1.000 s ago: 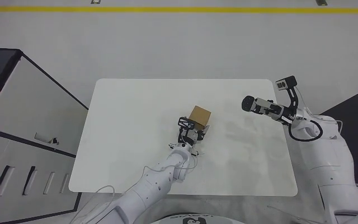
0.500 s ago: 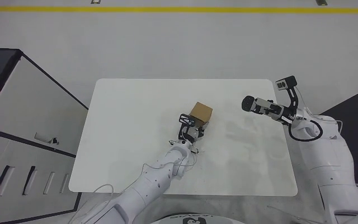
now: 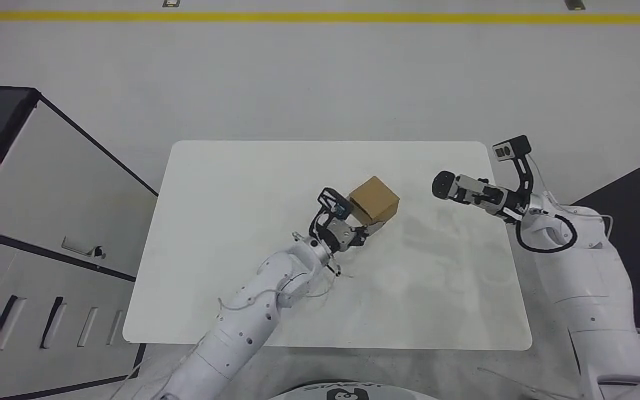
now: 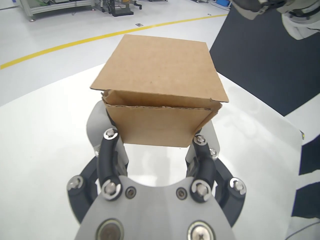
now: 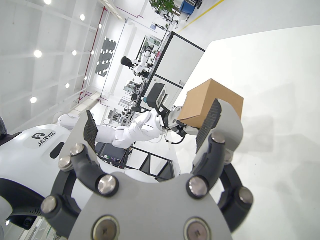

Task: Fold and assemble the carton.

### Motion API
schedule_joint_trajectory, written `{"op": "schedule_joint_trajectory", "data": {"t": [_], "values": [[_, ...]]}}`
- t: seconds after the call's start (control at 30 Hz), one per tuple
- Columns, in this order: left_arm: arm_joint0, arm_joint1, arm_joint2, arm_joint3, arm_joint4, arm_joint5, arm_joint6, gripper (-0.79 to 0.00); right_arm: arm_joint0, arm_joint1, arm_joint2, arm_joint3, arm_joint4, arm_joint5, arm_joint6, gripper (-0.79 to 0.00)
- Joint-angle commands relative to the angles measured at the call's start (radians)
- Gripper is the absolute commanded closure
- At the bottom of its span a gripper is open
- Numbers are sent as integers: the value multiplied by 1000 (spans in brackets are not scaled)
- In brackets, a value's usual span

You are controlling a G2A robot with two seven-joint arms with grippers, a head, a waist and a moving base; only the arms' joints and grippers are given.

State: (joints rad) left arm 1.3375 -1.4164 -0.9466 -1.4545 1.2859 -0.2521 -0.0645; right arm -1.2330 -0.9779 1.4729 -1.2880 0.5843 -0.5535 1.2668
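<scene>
A small brown cardboard carton (image 3: 374,199) is held up above the middle of the white table (image 3: 220,200), tilted. My left gripper (image 3: 352,222) is shut on its near lower side; in the left wrist view the carton (image 4: 160,88) sits between the two fingers (image 4: 207,136), with a torn perforated flap edge facing the camera. My right gripper (image 3: 442,185) hangs open over the table's right side, apart from the carton, pointing toward it. In the right wrist view its pads (image 5: 208,121) stand wide apart, with the carton (image 5: 212,101) and left gripper (image 5: 182,128) farther off.
A grey cabinet (image 3: 40,200) with dark edges stands to the left of the table. A yellow floor line (image 3: 320,17) runs along the far side. Bare table surface lies around the carton on all sides.
The left gripper has lifted the carton off the table and carried it to the right and slightly farther away, tilting it. The right arm has kept still.
</scene>
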Motion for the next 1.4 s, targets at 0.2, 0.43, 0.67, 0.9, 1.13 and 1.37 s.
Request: {"op": "schedule_joint_trajectory", "data": {"t": [0.2,0.43,0.67,0.9,1.13,1.37], "values": [[-1,0,1,3,1,2,4,0,0,0,0,0,0,0,0,-785],[29,28,-65,-76,68,-102,7,0,0,0,0,0,0,0,0,-785],[176,94,-267,-314,145,-314,-28,0,0,0,0,0,0,0,0,-785],[231,131,-416,-470,26,-531,-105,0,0,0,0,0,0,0,0,-785],[222,138,-436,-494,-67,-566,-138,0,0,0,0,0,0,0,0,-785],[224,140,-435,-492,-60,-558,-142,0,0,0,0,0,0,0,0,-785]]}}
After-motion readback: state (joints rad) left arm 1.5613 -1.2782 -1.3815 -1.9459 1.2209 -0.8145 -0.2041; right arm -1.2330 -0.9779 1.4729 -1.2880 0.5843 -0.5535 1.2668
